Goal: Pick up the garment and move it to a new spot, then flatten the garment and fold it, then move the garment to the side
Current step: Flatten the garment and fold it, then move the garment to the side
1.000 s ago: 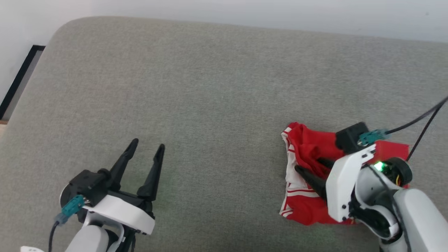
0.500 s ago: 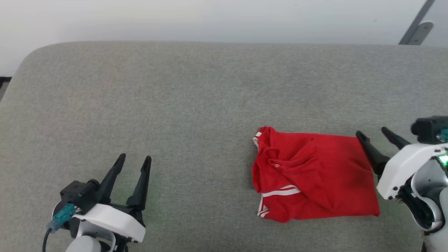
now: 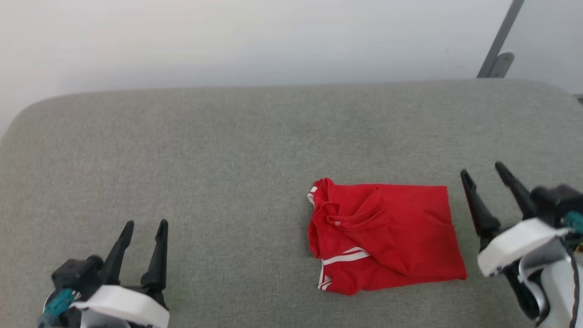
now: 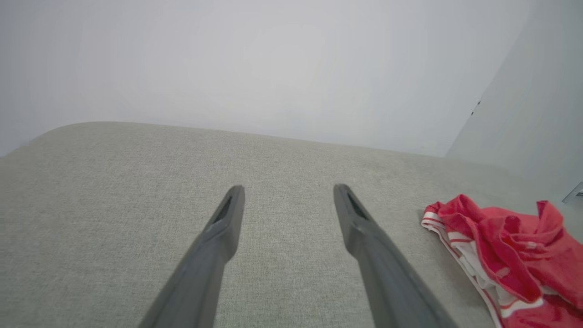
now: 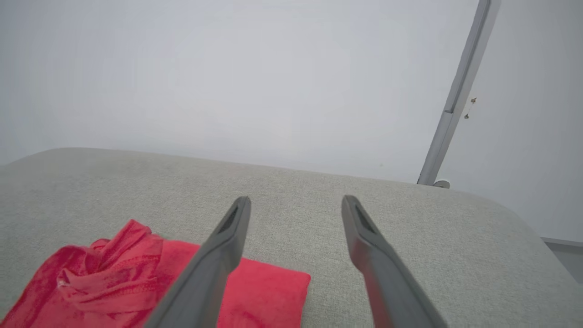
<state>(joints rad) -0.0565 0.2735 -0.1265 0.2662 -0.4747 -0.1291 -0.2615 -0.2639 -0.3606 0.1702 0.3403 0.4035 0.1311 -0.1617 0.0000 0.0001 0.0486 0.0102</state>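
The garment (image 3: pixel 385 234) is a red shirt with white striped trim, folded into a rough rectangle on the grey cushion (image 3: pixel 227 159), right of centre in the head view. It lies at the right edge of the left wrist view as red cloth (image 4: pixel 505 250) and at the lower left of the right wrist view (image 5: pixel 118 284). My right gripper (image 3: pixel 483 171) stands open just right of the garment, apart from it. My left gripper (image 3: pixel 145 225) stands open at the lower left, far from the cloth. Both hold nothing; their own views confirm it for the left gripper (image 4: pixel 288 189) and the right gripper (image 5: pixel 295 200).
The cushion's rounded back edge meets a pale wall (image 3: pixel 273 41). A grey metal post (image 3: pixel 498 41) leans at the back right, also the post (image 5: pixel 455 95) in the right wrist view. Bare cushion spreads between the left gripper and the garment.
The head camera has tilted and turned, shifting the whole picture. My right gripper has let go of the garment and pulled off to its right; the shirt now lies flatter. The left gripper stays open.
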